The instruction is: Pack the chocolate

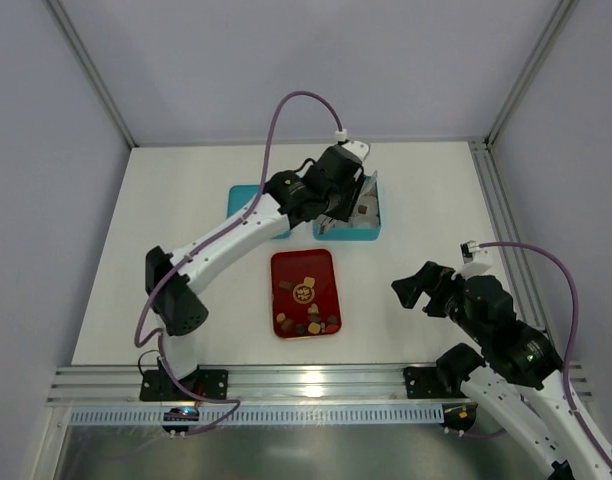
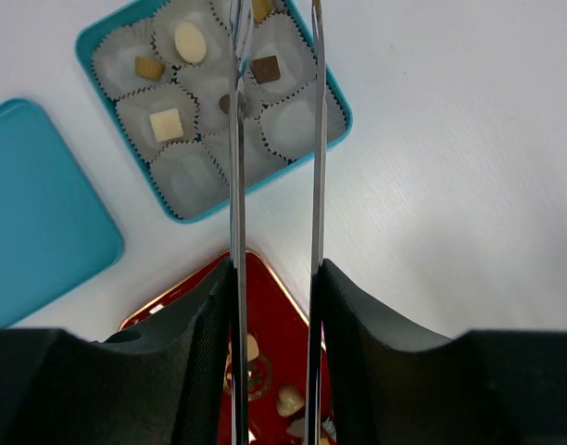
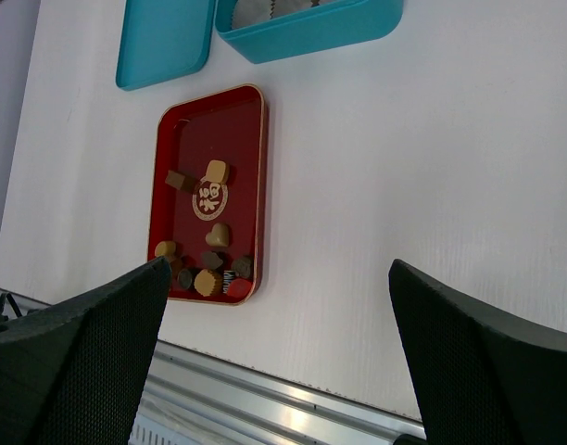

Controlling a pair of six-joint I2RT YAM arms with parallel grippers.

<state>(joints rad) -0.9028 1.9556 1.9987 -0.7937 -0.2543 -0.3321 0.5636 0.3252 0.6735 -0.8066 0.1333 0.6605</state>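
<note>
Tips of the left end effector (image 2: 275, 11) run off the top edge of its wrist view, so their very ends cannot be made out. What does show are two long thin metal blades standing apart and parallel, with nothing seen between them. Under them sits a teal box (image 2: 337, 102) lined with crinkled paper cups (image 2: 186, 171). One dark piece of chocolate (image 2: 225, 102) is half hidden behind the left blade, and a tan piece at the top edge is cut off. Left of the blades, cream and tan pieces lie in their cups; a dark square lies between the blades. From above, the wrist covers most of the box.

Back toward that end effector's base, the red tray (image 3: 258, 185) is cut off by the black finger mounts. To its left lies the teal lid (image 2: 33, 213), flat on the white worktop (image 2: 450, 185).

The left arm reaches far forward, its wrist tipped down over the box. The right arm is folded near its base, the right end effector (image 3: 279, 278) spread wide and empty. The tray lies ahead of it and to its left, with loose pieces gathered mostly at its near end.
</note>
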